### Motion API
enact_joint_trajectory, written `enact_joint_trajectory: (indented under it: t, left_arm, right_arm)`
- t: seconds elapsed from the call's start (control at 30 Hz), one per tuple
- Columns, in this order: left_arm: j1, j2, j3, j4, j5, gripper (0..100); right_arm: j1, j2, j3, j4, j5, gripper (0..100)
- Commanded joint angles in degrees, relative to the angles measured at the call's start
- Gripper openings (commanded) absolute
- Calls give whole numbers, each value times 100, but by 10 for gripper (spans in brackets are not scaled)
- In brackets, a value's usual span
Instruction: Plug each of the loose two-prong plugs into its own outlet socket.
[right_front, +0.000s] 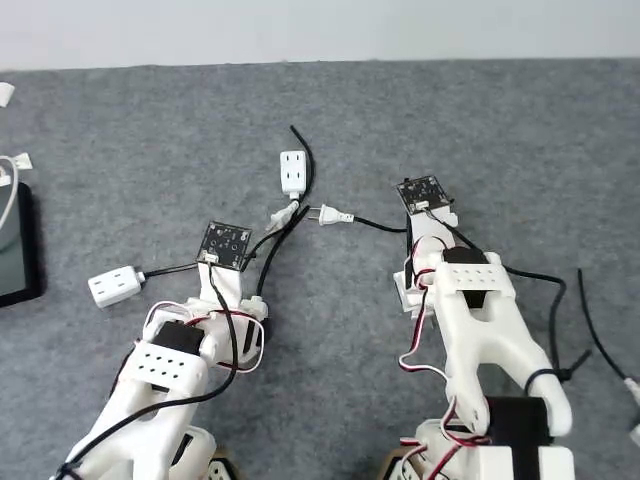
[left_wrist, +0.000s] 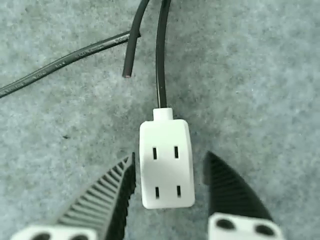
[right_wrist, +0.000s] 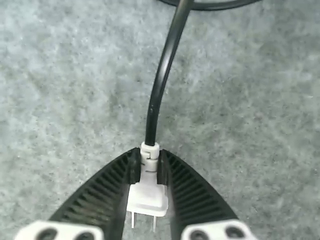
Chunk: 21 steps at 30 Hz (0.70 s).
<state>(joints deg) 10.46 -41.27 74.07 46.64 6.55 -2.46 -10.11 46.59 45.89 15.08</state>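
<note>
I have my right gripper (right_wrist: 148, 156) clamped on a two-prong plug (right_wrist: 147, 196), and my left gripper (left_wrist: 170, 160) partly open around an outlet socket (left_wrist: 166, 172).

The outlet socket (left_wrist: 166, 165) and plug (right_wrist: 147, 197) are white, their cords (right_wrist: 162, 75) black, the table (left_wrist: 260, 75) mottled grey

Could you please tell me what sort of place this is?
Probably a robotics lab bench: two arms with exposed wiring sit on a grey mat, with cut-off cords, a socket and a plug as practice pieces.
</note>
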Motion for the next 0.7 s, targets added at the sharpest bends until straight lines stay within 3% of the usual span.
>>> enact_joint_trajectory:
  t: [0.0,0.3,0.67]
  left_arm:
    - [35,-44,-119,18,26,258]
    - [-9,149,-224,88,26,272]
    - [9,2576,-1692,448,53,267]
  right_arm:
    - [92,-22,-211,145,-53,8]
    - [145,-22,-211,268,-62,8]
    - [145,-31,-211,251,-62,8]
